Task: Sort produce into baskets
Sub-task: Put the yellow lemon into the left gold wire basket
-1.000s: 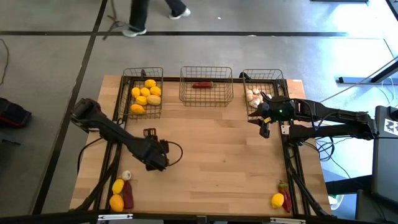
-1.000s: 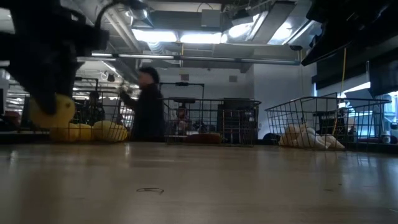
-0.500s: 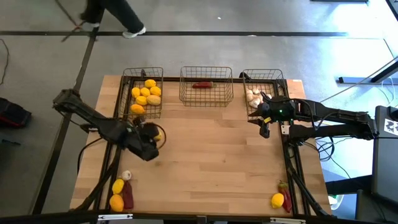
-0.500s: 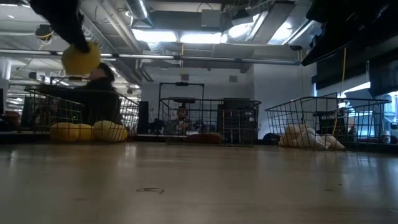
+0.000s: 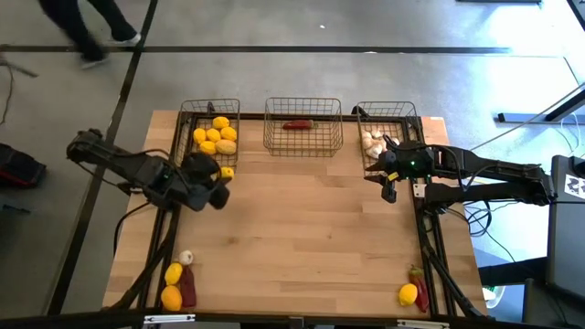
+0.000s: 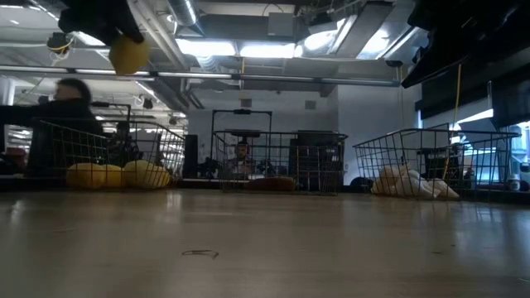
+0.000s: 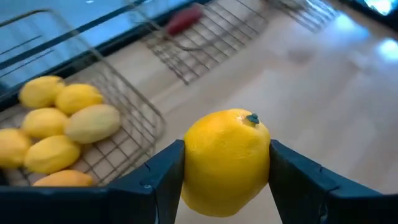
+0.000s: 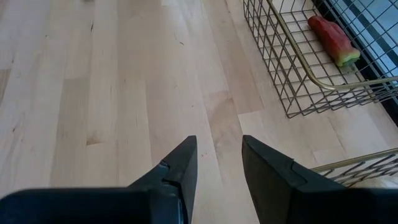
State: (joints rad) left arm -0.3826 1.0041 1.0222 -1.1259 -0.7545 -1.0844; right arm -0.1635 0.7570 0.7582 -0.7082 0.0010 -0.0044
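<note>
Clamped between our left gripper's fingers is a lemon, raised just right of the left basket's near corner. Our right gripper, fingers apart and empty, waits near the right basket.

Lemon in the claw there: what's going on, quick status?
Left gripper shut on lemon, raised beside the lemon basket. Right gripper open, empty, waiting near the garlic basket. Nothing in the way.
</note>
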